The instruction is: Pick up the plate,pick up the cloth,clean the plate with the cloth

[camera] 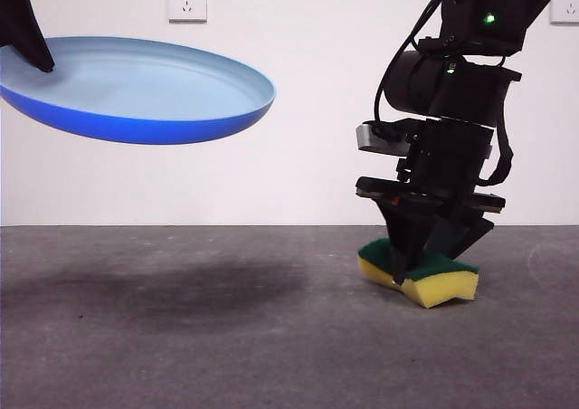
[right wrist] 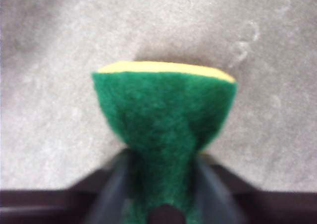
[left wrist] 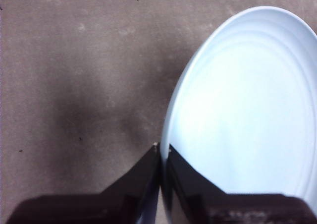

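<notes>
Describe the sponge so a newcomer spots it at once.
Against the grey table, look below the big black arm on the front view's right. Its right gripper is closing on the sponge, which is flat. It is yellow foam topped green; the plate is blue.

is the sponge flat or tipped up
Flat. The sponge is pinched in the right end effector, squeezed at the grip; whether its underside touches the table cannot be told.
</notes>
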Motion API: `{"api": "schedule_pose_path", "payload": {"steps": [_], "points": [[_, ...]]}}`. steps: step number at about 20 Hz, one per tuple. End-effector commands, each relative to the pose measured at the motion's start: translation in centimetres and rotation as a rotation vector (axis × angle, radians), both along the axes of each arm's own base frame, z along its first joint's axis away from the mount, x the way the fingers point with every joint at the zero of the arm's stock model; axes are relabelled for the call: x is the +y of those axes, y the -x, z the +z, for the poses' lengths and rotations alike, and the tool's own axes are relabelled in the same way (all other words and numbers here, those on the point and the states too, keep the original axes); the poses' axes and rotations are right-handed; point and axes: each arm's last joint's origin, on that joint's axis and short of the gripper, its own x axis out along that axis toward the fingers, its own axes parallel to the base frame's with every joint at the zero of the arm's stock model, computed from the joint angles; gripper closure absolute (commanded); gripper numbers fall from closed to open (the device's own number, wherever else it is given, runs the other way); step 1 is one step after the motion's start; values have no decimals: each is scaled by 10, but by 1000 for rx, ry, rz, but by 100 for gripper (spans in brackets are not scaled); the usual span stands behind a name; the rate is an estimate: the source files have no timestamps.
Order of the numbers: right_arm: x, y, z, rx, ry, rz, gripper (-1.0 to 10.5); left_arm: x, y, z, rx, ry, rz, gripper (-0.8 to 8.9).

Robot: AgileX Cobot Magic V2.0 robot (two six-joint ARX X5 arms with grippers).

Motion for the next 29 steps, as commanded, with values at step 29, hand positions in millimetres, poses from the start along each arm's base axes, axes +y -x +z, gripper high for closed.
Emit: {"api": "schedule_pose_path", "payload": {"steps": [29], "points": [[121,117,86,-183,-280,336,963,-83,-18,-23,4,47,-154,820]]}}
